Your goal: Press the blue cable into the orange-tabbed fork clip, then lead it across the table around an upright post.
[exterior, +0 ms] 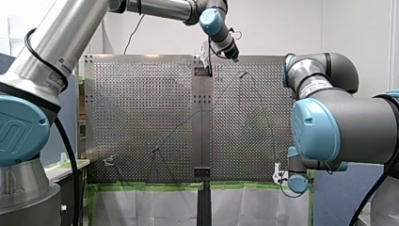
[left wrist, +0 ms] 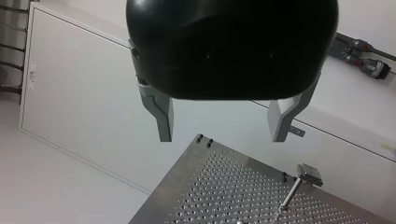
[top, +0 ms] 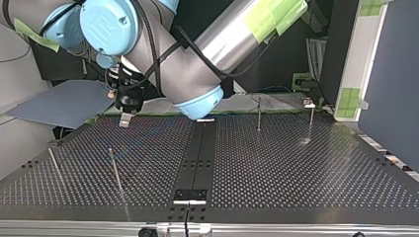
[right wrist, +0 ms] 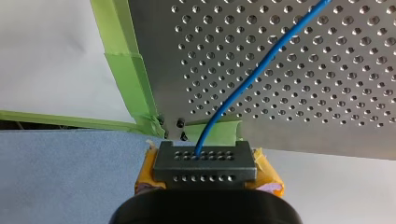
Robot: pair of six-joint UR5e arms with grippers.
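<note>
My right end effector (right wrist: 204, 163), with yellow pads, is closed on the blue cable (right wrist: 261, 63) just off a corner of the tabletop (right wrist: 327, 70). The cable runs from its fingers out over the perforated surface. My left end effector (left wrist: 223, 137) hangs wide open and empty above the tabletop's far edge.

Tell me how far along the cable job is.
Done: the cable runs from the clip side across the table and round a post. In hand: my right tool grips the blue cable at the edge of the table. My left tool hangs open and empty above the table. Left: little or nothing.
</note>
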